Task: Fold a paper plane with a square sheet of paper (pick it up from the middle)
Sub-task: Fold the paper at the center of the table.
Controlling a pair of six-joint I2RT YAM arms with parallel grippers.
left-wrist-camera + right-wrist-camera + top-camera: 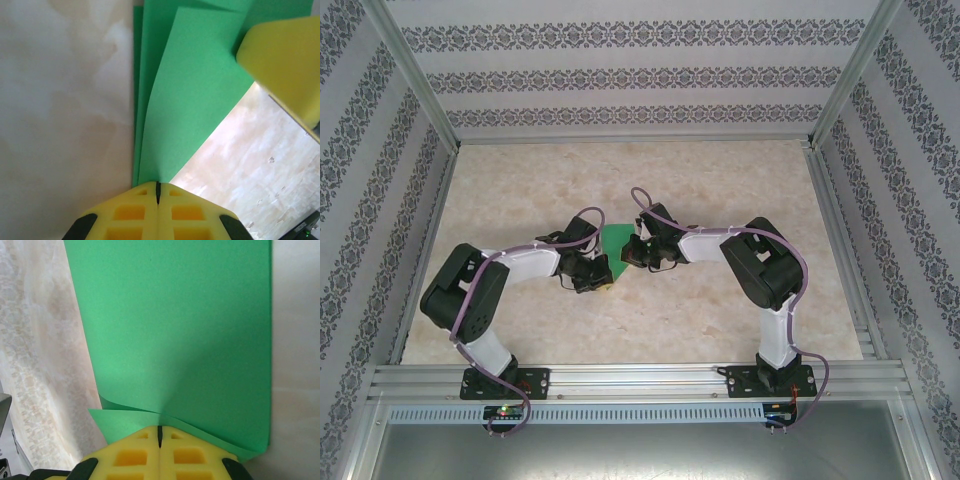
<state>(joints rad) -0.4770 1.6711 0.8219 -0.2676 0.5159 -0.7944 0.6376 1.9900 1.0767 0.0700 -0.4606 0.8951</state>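
Left gripper point(157, 193) jaws nearly closed, pinching tip of folded green paper point(190, 100), layered flaps fanning out. Right gripper point(160, 434) closed tight on opposite edge. Paper sits mid-table point(720, 320), between both grippers.

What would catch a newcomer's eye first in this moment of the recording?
The bright green sheet of paper, partly folded into layers, sits at the middle of the pale marbled table, between the two arms. The left gripper and the right gripper, both with yellow fingers shut or nearly shut, pinch it from opposite sides.
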